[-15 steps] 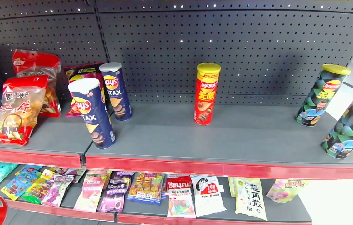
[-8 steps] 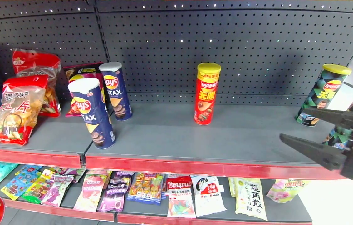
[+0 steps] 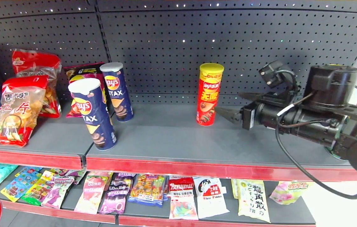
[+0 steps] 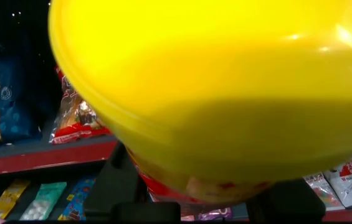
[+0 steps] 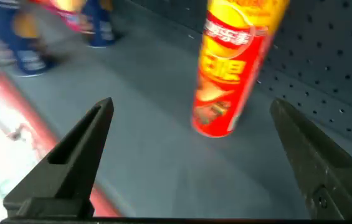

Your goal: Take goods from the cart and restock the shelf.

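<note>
Finding: right gripper point(image 3: 229, 101) spread wide, red chip can point(image 3: 209, 94) at its nine o'clock — advance level, centring it. The left gripper point(image 4: 207, 186) apparently clamps a yellow-lidded can point(image 4: 213, 81).

Shelf point(image 3: 165, 138) deck bare between front blue can point(image 3: 93, 115) and red can point(image 3: 209, 94): a wide lane. Right gripper point(image 3: 228, 101), jaws spread, near red can, which blocks its line. Pegboard point(image 3: 172, 47) closes the back.

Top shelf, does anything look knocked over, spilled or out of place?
Nothing stands out. The red can, front blue can and rear blue can stand on their bases; snack bags rest intact at the left.
</note>
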`<state>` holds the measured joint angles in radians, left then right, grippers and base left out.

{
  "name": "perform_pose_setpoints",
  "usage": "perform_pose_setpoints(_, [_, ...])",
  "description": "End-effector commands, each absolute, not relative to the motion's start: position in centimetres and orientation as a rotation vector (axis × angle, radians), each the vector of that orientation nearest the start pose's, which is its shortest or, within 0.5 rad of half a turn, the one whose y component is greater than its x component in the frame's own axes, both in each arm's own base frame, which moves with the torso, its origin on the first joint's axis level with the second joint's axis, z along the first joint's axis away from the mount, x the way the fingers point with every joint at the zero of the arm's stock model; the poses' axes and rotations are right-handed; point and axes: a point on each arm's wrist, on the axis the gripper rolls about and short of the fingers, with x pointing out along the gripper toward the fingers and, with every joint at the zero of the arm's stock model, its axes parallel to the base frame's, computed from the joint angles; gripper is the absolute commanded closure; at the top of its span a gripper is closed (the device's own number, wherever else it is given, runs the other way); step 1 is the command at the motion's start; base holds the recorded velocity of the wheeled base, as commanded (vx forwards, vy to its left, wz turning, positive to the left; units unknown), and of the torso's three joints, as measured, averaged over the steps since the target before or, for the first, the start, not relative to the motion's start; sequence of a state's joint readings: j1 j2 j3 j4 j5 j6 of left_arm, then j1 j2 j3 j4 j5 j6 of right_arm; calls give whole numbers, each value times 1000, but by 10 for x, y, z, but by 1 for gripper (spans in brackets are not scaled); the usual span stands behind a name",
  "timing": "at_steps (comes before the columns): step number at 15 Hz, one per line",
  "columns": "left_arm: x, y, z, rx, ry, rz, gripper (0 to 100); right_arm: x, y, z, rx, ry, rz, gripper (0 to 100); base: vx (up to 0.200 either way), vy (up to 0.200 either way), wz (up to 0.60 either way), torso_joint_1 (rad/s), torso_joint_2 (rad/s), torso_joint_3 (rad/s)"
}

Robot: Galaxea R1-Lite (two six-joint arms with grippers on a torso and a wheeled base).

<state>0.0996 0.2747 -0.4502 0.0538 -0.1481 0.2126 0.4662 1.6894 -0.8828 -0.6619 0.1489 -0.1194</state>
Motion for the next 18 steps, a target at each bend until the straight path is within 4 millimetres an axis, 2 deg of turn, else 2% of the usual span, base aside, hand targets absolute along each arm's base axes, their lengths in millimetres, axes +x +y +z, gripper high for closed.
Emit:
perform_pose_setpoints(1, [-27,-6,199,227,-119,-35,100,306,150,186,-145,172,595,0,0,0,0,0,0,0])
perform_pose_setpoints(7, [-26,-6,197,227,-114,-34,100,340,155,194,-86,129,553,0,0,0,0,0,0,0])
perform_pose_setpoints(18, [-26,-6,197,226,-113,-34,100,369,171,196,-71,82,565,0,0,0,0,0,0,0])
